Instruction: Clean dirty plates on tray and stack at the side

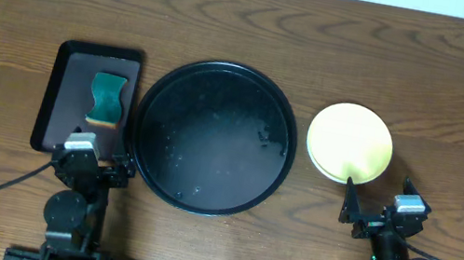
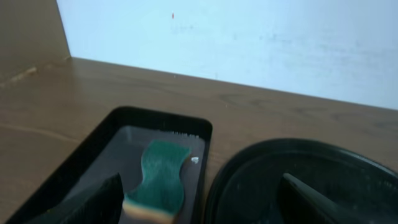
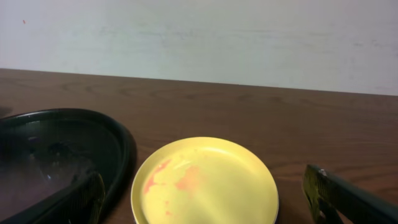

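Observation:
The large round black tray (image 1: 215, 137) lies in the middle of the table with no plate on it, only wet specks; it also shows in the left wrist view (image 2: 311, 180) and the right wrist view (image 3: 56, 149). A pale yellow plate (image 1: 350, 142) rests on the bare tabletop to the tray's right, with faint red smears (image 3: 205, 180). No turquoise plate shows; whether any lies under the yellow one I cannot tell. My left gripper (image 1: 99, 163) (image 2: 202, 205) is open and empty near the tray's front left. My right gripper (image 1: 377, 209) (image 3: 211, 200) is open and empty just in front of the yellow plate.
A small dark-brown rectangular tray (image 1: 63, 92) (image 2: 99, 155) sits left of the black tray and holds a green sponge (image 1: 107, 98) (image 2: 163, 177). A pale wall runs along the table's far edge.

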Controlling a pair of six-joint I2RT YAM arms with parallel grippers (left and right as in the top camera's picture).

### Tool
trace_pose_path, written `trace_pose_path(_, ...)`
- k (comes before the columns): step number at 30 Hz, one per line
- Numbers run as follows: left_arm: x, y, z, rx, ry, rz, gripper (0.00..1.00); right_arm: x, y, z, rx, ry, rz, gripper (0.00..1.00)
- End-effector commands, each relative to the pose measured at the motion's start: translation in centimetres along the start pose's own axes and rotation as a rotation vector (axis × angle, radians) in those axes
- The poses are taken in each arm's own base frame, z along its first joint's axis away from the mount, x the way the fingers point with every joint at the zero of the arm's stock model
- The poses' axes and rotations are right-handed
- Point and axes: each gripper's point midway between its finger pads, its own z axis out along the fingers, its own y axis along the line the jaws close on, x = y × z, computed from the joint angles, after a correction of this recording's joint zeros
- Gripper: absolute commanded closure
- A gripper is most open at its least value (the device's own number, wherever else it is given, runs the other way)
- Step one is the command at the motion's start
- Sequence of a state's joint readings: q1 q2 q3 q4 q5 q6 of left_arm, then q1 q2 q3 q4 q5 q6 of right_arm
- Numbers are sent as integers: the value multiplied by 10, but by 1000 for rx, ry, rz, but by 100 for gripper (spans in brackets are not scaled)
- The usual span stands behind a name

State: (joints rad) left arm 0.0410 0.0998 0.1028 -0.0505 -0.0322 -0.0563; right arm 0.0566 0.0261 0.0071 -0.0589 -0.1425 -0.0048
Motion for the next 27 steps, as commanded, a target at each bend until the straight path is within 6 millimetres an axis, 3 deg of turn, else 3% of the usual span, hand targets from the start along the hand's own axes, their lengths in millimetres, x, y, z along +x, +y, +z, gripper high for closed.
trace_pose_path(1, 9, 1, 0, 0, -16, -16, 21, 2, 3, 0, -14, 5, 15, 1)
trace_pose_path(7, 32, 3, 2, -1, 24, -12, 21, 2, 3, 0, -14, 5, 15, 1)
trace_pose_path(27, 31, 2, 2, 2, 23, -12, 21, 2, 3, 0, -14, 5, 15, 1)
